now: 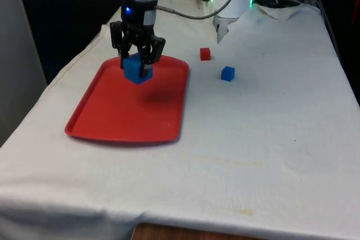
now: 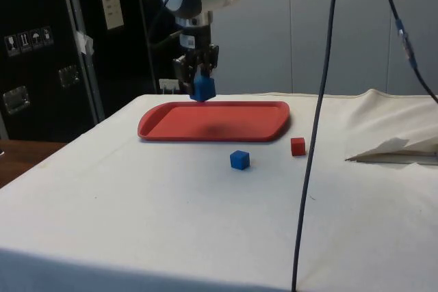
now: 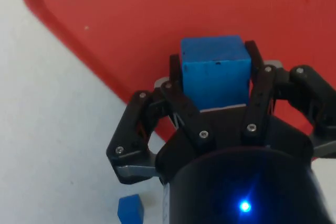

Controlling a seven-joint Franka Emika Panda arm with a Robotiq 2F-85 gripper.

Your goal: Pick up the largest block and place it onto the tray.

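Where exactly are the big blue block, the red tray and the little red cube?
Big blue block (image 1: 138, 71), front view: its front face, held in the hand above the tray.
Red tray (image 1: 121, 119), front view: bare floor of the tray.
Little red cube (image 1: 205, 54), front view: its front face, on the cloth.

Three blocks: large blue block (image 1: 137, 70), small blue block (image 1: 227, 73), small red block (image 1: 205, 54). One red tray (image 1: 112, 119).
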